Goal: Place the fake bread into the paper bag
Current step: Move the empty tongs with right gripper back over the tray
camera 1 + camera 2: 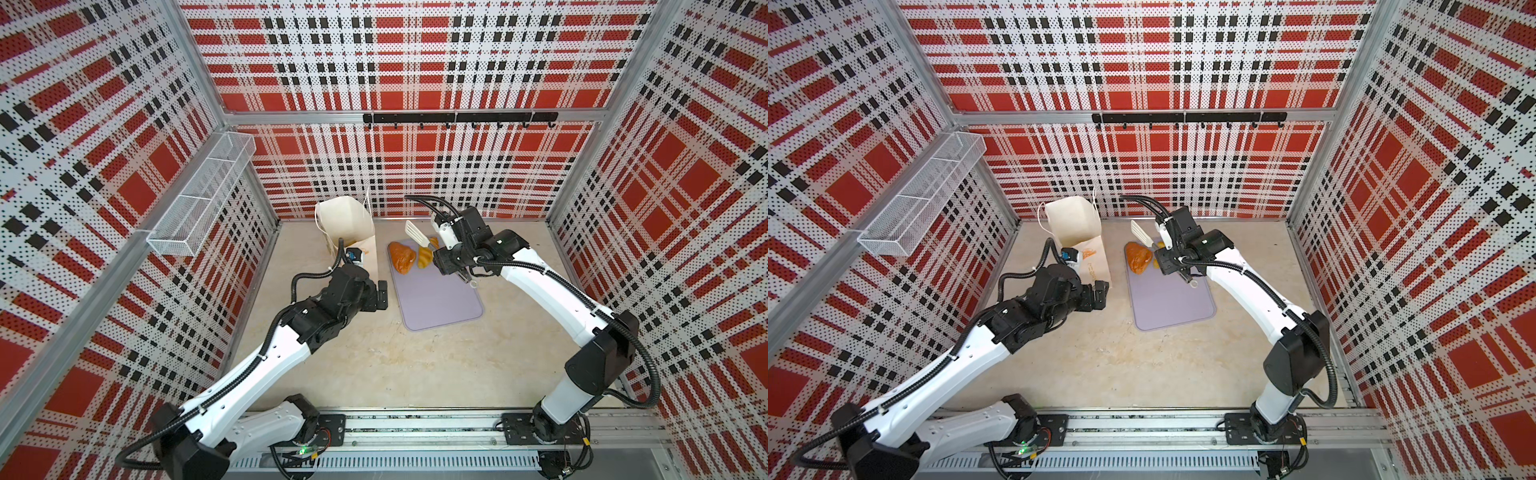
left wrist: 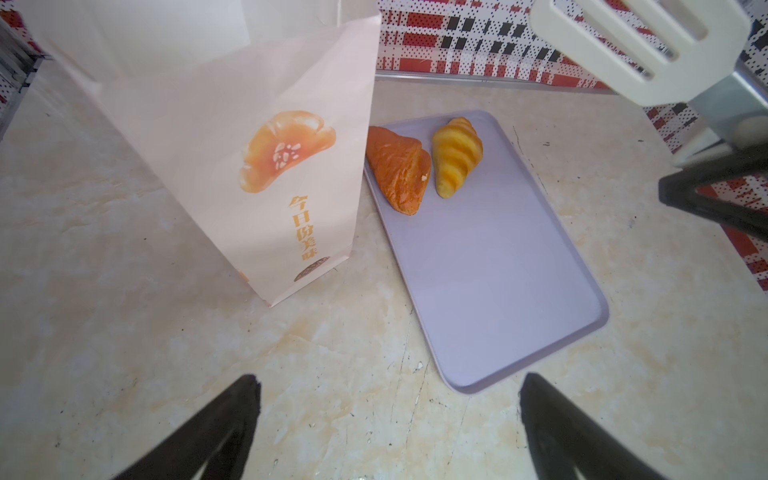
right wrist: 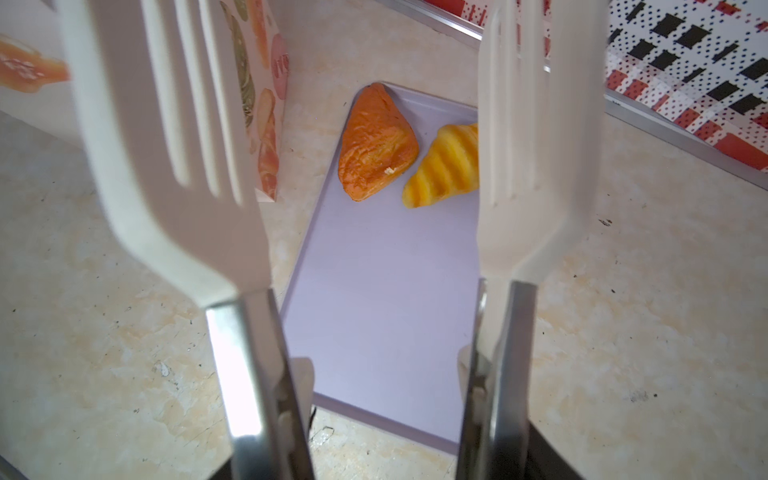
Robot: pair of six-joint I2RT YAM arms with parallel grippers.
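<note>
Risks: (1) tongs (image 3: 124, 145) blades are wide, slotted and smooth, pastries glossy, so a piece could squirt out on squeeze or drop in transit. (2) Yellow croissant (image 2: 455, 156) & red-brown croissant (image 2: 397, 168) lie touching or nearly, so blades may catch or shove both. (3) Paper bag (image 2: 257, 166) is tall, narrow, prob. light, just beside tray (image 2: 498, 270) edge; nothing braces it, so a bump at the mouth could tip it. R gripper (image 1: 451, 259) is clenched on tongs handles, blades apart, nothing betw. them. L gripper (image 2: 388, 386) is released, empty, raised beside bag. Positions: in R wrist view both pastries sit upper centre, beyond blade tips, yellow one partly behind a blade, no contact. In both top views they lie at upper end of tray, frame centre; bag stands upright to their left, mouth open, contents not visible.
</note>
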